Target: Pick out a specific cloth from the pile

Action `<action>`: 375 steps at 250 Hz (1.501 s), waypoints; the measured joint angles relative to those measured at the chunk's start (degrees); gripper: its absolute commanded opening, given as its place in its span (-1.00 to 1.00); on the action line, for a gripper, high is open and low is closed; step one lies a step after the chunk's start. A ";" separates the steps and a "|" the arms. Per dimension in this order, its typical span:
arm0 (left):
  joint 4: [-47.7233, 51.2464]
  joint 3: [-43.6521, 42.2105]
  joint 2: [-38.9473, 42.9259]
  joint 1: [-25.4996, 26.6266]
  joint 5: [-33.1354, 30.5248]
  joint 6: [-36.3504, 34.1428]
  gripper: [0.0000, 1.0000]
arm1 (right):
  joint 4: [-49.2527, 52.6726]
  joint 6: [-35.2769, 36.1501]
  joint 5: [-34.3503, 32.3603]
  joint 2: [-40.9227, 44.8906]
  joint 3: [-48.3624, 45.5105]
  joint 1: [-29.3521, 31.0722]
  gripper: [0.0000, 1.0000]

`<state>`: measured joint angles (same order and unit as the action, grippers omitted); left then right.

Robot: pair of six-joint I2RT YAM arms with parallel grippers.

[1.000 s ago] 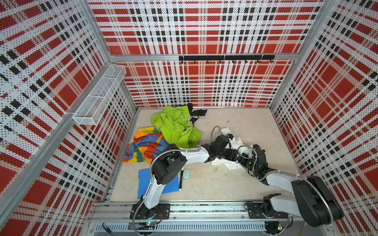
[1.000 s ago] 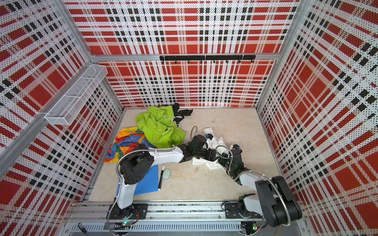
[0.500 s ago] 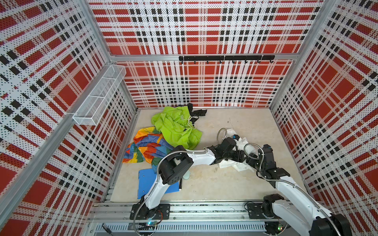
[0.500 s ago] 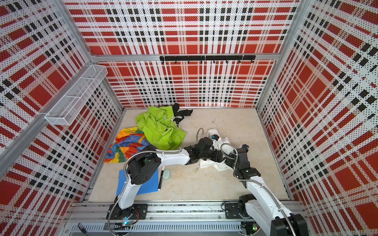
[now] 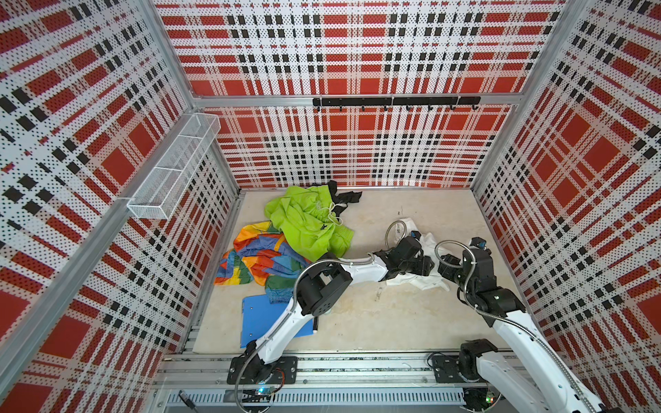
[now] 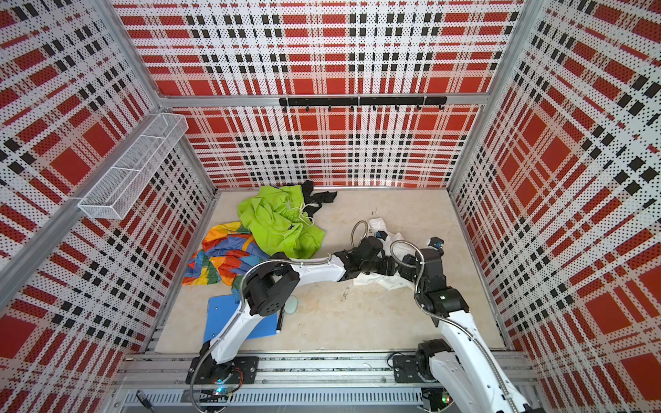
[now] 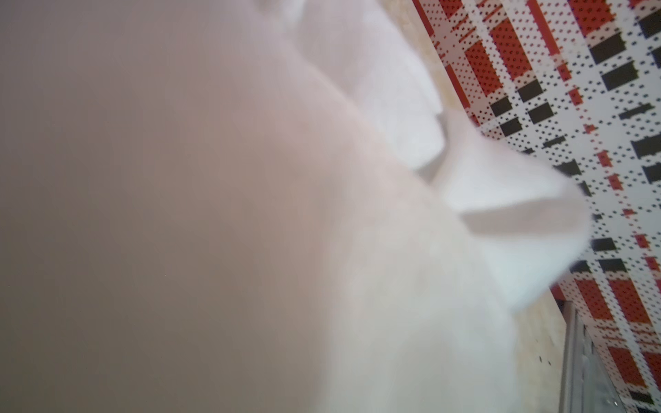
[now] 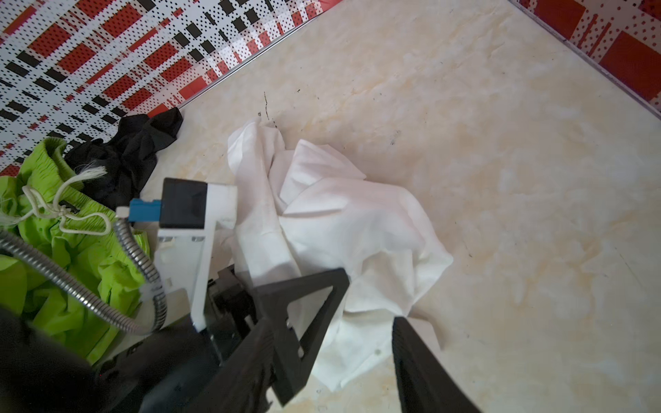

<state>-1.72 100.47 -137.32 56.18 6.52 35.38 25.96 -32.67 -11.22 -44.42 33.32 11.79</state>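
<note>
Gaping right gripper [image 8: 370,296] at the cloth [image 8: 339,221]; only wrist view tells.

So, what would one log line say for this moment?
cloth: apart from pile | left fingers: in cloth, grip unclear | right fingers: open at cloth edge

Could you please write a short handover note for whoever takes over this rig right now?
Left gripper: buried in folds of the cloth, jaws hidden, grip unclear.
Right gripper: open above the cloth's edge, holding nothing.
Cloth: crumpled on the table, apart from the pile of lime-green, rainbow and black fabrics.
Done: the white cloth is out of the pile.
Left: probably confirm the left grip, then release and withdraw both arms.
</note>
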 measured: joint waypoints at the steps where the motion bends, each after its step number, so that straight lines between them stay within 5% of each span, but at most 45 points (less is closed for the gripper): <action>1: 0.13 0.39 -0.20 0.00 -0.20 0.00 0.40 | 0.02 0.02 0.02 0.02 0.00 0.00 0.17; 52: 4.33 9.62 -4.81 -1.46 -1.97 -0.87 0.51 | -0.04 0.98 1.40 1.05 0.00 0.00 0.28; 153: 8.41 9.07 -0.72 -4.87 0.72 -5.86 0.62 | -0.76 3.85 3.74 3.52 2.69 0.00 0.51; 246: 12.22 -6.40 25.22 -5.05 -8.98 -16.46 1.00 | -3.58 9.22 7.54 2.91 5.53 0.00 0.82; 283: 11.61 -17.07 37.05 -6.67 -11.98 -18.49 0.98 | -5.27 12.13 10.54 0.70 7.02 0.00 0.87; 375: 10.36 -44.70 66.47 -25.14 -16.70 -19.12 0.98 | -9.70 14.40 12.04 -3.43 8.98 0.00 1.00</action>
<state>8.64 55.77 -70.85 31.05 -10.17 16.25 16.25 -18.26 0.82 -47.86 42.30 11.79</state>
